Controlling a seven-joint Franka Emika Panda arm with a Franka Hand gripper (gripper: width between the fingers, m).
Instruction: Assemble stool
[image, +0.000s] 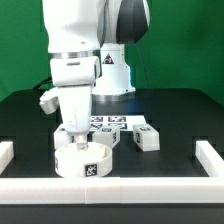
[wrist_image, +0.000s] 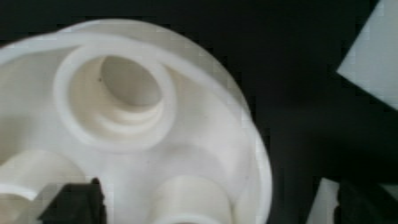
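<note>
At 6 o'clock on the black table (image: 185, 118), just behind the front border bar (image: 120, 188), the round seat disc (image: 85, 162) lies with its sockets up. The gripper (image: 72, 135) hangs over its 11 o'clock rim, jaws spread wide and nothing held; can't tell if the fingers touch the rim. A tagged white block sits at the seat's 2 o'clock, apart from it; the wrist view shows a round socket (wrist_image: 118, 85) close up.

The white, jointed robot arm (image: 75, 40) is reaching steeply downward, its wrist turned so the hand is pointing straight down. The white two-finger gripper (image: 73, 132) is hanging low, its dark fingertips (wrist_image: 71, 200) standing wide apart.
</note>
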